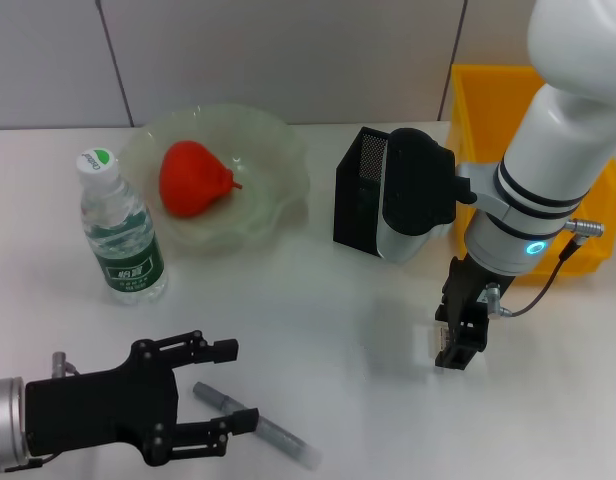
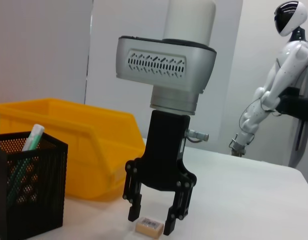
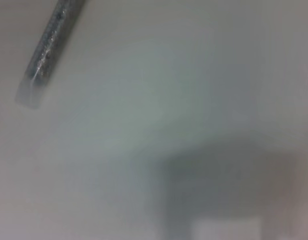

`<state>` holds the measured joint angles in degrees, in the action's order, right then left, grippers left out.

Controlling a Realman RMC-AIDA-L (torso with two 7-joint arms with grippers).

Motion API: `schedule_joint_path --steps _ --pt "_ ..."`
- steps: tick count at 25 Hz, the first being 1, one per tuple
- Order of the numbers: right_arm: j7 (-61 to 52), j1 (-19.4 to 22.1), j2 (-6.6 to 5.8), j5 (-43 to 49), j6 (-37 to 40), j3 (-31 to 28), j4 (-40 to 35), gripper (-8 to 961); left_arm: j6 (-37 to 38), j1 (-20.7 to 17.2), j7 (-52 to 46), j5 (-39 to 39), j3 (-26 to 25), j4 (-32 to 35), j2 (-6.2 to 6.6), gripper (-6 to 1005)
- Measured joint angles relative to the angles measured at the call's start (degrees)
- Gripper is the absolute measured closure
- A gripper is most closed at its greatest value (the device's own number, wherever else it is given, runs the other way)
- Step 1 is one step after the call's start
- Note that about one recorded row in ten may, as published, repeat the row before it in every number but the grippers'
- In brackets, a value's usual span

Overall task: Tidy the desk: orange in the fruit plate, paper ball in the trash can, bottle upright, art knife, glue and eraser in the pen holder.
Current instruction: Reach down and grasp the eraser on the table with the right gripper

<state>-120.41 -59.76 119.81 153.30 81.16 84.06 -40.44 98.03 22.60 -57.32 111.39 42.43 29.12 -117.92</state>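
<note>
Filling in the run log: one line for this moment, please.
right gripper: open, astride eraser | left gripper: open, idle | orange: in plate

Head overhead; left wrist low (both show eraser [image 2: 149, 226]).

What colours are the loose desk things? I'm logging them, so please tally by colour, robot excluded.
Red-orange: 1, orange
Pale green: 1, scalloped bowl
Clear: 1, plastic bottle
Black: 1, mesh holder
Yellow: 1, bin
Grey: 1, pen-like stick
Cream: 1, eraser
Green and white: 1, pen-like stick in holder
Total: 8
</note>
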Motion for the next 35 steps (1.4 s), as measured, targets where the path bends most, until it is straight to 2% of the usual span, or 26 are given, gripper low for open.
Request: schedule_joint_path --steps 16,24,35 --pt "0.1 0.1 -0.02 0.0 -0.7 0.1 0.6 352 -0.5 -0.3 0.1 0.5 0.1 0.4 -0.02 214" --pt "0.0 0.2 -0.02 -0.6 -2.0 2.0 1.5 353 -0.5 -0.4 0.1 0.5 0.1 0.4 -0.07 214" --pt "-0.2 0.4 0.06 -0.7 -2.2 2.2 1.3 477 0.0 -0.6 0.1 0.5 -0.2 0.4 -0.11 213"
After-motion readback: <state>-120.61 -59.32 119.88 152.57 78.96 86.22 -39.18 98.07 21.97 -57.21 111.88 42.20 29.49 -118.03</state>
